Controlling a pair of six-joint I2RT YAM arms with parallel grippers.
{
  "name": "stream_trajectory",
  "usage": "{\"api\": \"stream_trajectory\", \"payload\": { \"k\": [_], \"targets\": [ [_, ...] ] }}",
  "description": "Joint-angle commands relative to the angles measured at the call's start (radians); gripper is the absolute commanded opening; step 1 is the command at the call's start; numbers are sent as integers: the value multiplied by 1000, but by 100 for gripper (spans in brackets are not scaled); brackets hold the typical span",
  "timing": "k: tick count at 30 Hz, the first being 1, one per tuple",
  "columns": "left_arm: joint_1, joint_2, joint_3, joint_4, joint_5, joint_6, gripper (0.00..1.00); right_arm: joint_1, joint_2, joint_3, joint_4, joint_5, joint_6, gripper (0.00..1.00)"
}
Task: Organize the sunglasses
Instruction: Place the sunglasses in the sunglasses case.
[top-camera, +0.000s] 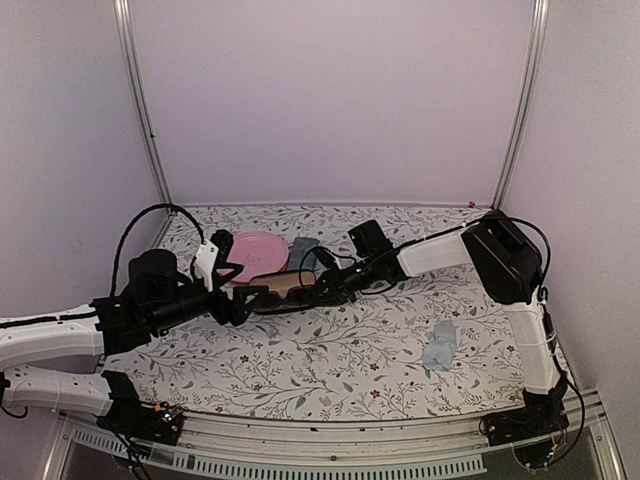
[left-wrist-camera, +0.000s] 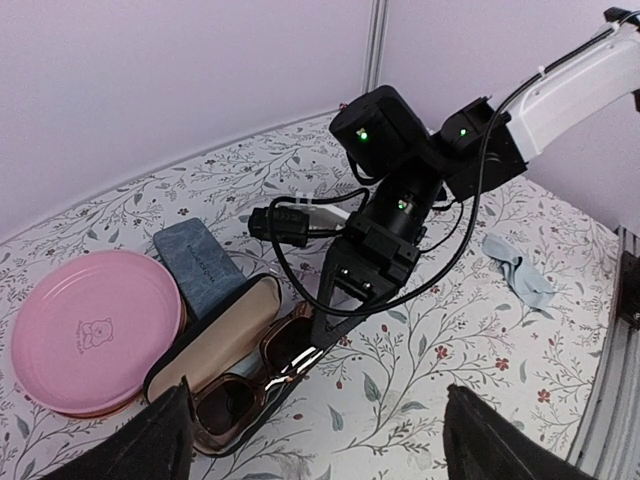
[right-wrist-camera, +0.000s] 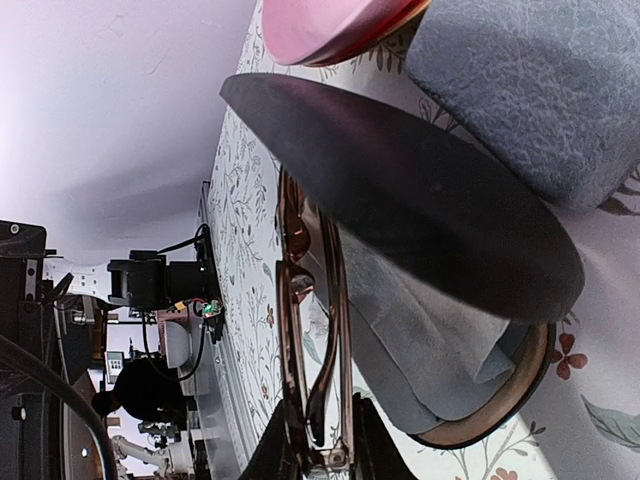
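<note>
1. While the right gripper (left-wrist-camera: 306, 352) stays out of the way of nothing else, its fingers are clenched on one end of the reddish-brown sunglasses (left-wrist-camera: 245, 388); the step in hand is judged to be seating that pair in the open black oval case (left-wrist-camera: 215, 345)
2. Location of the task item: the pair is folded, dark lenses showing. It lies along the near side of the case's lower half, against a light blue cloth (right-wrist-camera: 400, 335) that sits in that half. Whether the frame is fully down inside cannot be told
3. The second, pale-framed pair is not made out in any view
4. Next move, as judged: settle the frame flush into the lower half, release it, and draw the fingers clear of the raised lid so that the case can be shut
5. Right arm pose: it reaches from the right side across the floral table (top-camera: 330, 370) to the centre, forearm low and wrist pitched down onto the right end of the case
6. Left arm pose: it extends from the left toward the centre. The left gripper (left-wrist-camera: 320, 392) hovers above the case's near-left end, fingers (left-wrist-camera: 160, 445) spread wide and grasping nothing; it is judged well placed to steady the case or close the lid
7. Surroundings: a pink plate (left-wrist-camera: 90, 330) lies just left of the case and a grey-blue case (left-wrist-camera: 200, 265) just beyond it; another cloth (left-wrist-camera: 520, 272) lies well apart to the right
</note>
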Motion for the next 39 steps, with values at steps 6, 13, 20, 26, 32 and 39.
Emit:
{"api": "stream_trajectory", "payload": {
  "k": [6,13,20,26,32,39],
  "targets": [
    [13,-2,-11,16,8,3,87,-6,30,2,5,-13,7,18],
    [13,-4,-11,14,13,3,87,-6,28,15,-16,5,-4,26],
    [12,-1,-12,13,11,6,86,-6,23,20,-31,16,-10,28],
    [12,1,-13,11,9,6,86,-6,10,21,-55,40,-27,32],
    [13,-1,-14,12,10,6,87,-6,0,18,-67,56,-36,35],
    [12,5,-13,12,8,8,87,-6,-25,8,-69,78,-38,37]
  ]
}}
